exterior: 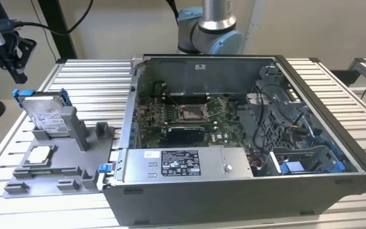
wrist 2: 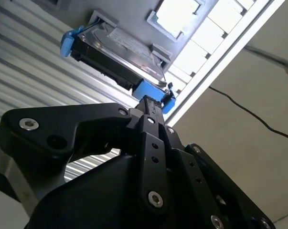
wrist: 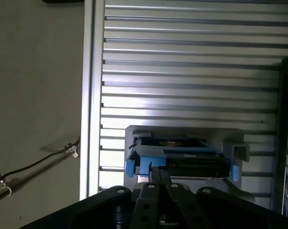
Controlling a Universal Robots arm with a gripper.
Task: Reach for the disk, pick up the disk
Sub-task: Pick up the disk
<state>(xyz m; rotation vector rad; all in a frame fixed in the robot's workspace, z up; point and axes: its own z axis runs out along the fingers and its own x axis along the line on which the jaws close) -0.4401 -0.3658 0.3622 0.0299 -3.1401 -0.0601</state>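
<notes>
**Gripper poised above the disk, jaws closed on nothing**

The gripper [exterior: 17,74] was seen at the exterior view's left, hanging above the slatted counter [exterior: 94,81] and near the disk [exterior: 43,112], but clear of it. In both wrist views the jaws were seen drawn together, with nothing held between them, and they were aimed toward the blue-framed end of the disk [wrist 2: 120,52].

The disk was propped on edge, tilted, in a grey holder [exterior: 75,143] that was set on the counter. Its blue frame was visible along its edges and its labelled face was turned toward the exterior camera. A small silver chip [exterior: 40,153] was laid flat on the same holder, nearer that camera. An open computer case [exterior: 247,191] was placed just beside the holder, on the exterior view's right, and the arm's base [exterior: 208,28] was seen behind the case.
</notes>
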